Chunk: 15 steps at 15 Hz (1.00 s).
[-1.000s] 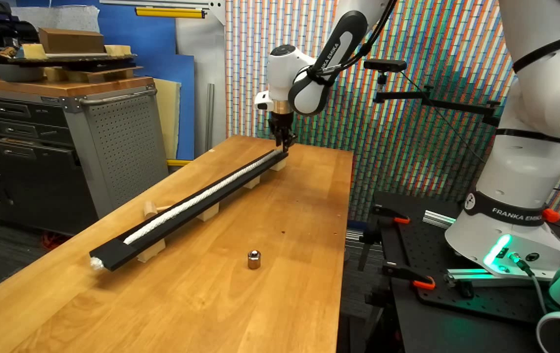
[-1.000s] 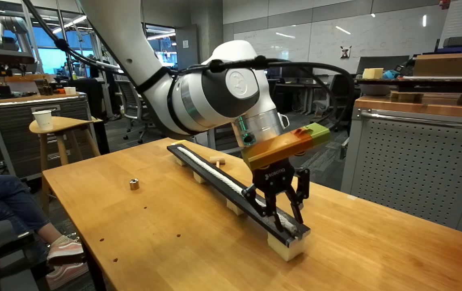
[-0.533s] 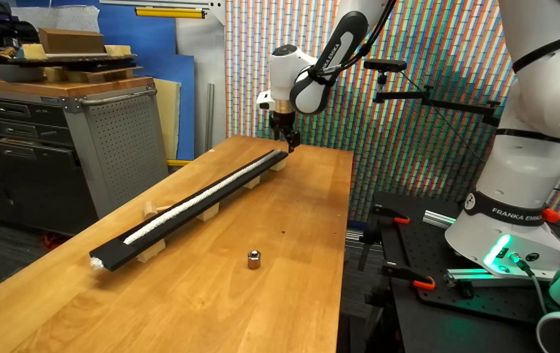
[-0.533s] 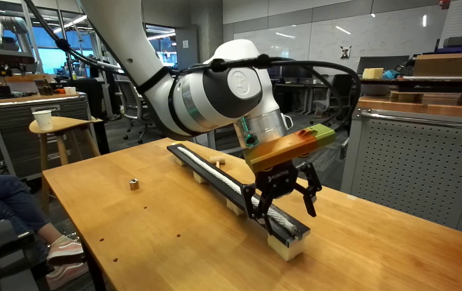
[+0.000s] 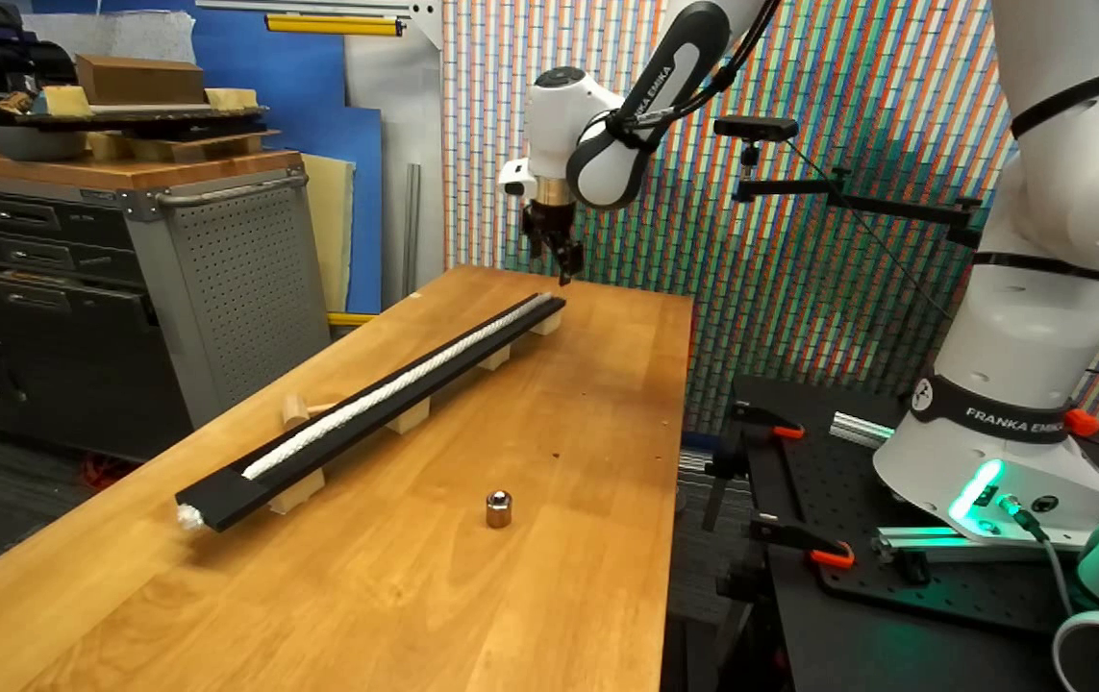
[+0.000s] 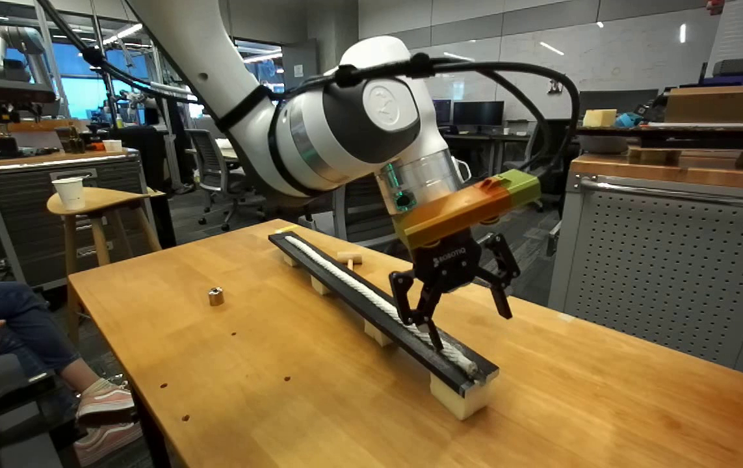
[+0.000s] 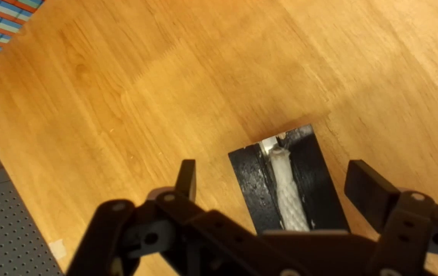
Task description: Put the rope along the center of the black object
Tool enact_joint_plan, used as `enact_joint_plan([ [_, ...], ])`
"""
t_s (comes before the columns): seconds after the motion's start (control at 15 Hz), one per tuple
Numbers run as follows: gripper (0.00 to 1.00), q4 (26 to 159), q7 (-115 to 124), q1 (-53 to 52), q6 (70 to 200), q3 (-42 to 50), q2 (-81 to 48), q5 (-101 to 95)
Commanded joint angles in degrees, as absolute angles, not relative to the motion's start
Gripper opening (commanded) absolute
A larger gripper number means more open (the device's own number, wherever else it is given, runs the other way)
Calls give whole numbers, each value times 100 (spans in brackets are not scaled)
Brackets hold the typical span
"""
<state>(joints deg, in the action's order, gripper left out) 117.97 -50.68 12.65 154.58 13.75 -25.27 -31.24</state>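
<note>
Rope (image 6: 358, 281): lay centered along the black bar (image 6: 371, 309). Claw (image 6: 472, 327): stood wide, empty, above bar's near end (in an exterior view). Hazard: a low sideways sweep risked hooking rope loose.

Wrist view: the jaws hid the further run of rope (image 7: 288, 188) and black bar (image 7: 315, 182) from me. In an exterior view, the black bar covered part of a mallet (image 5: 295, 411). A seated person (image 6: 26, 328) was cut off by an exterior view's left edge.
</note>
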Motion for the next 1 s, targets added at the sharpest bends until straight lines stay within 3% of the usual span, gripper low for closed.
enact_joint_plan([
  [0.0, 100, 12054, -5062, 1311, 15371, 1165, -2002, -2898],
  [0.27, 100, 12125, -4511, 1165, 15153, 1158, -1708, -2789],
  [0.93, 100, 12293, -3156, 1058, 13193, 841, -790, -1795],
])
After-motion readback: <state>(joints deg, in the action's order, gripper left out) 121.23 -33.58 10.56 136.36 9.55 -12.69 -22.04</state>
